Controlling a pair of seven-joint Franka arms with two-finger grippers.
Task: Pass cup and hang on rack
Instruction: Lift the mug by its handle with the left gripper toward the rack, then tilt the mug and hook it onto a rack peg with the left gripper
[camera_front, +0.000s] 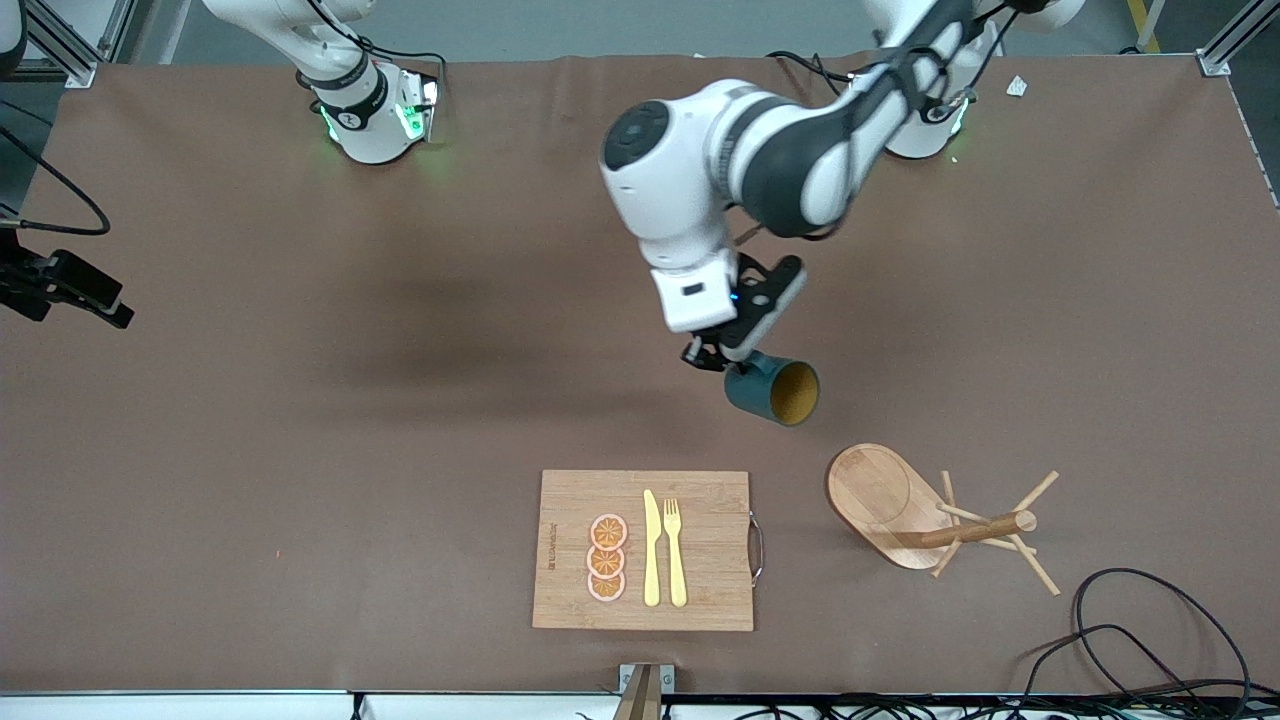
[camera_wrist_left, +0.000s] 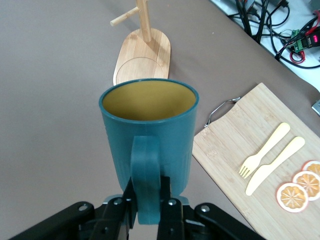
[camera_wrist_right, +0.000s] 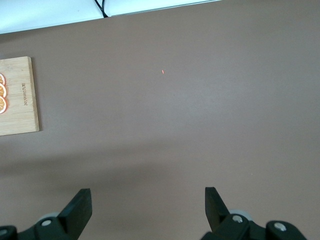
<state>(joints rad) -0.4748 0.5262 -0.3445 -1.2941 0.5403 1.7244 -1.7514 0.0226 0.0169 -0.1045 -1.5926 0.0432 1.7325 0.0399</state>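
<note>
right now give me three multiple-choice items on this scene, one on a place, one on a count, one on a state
1. Where does the pale yellow knife lie?
A. on the rectangular bamboo cutting board
B. on the oval base of the light wooden mug rack
C. on the bare table

2. How many orange slices are on that board?
A. one
B. three
C. five

3. What is the left hand doing?
A. hanging open
B. shut on a fork
C. shut on the handle of the dark teal mug with a mustard inside

Answers: 1 A, the knife rests beside the fork on the board. 2 B, three slices sit in a row. 3 C, the left wrist view shows the fingers pinching the handle.
</note>
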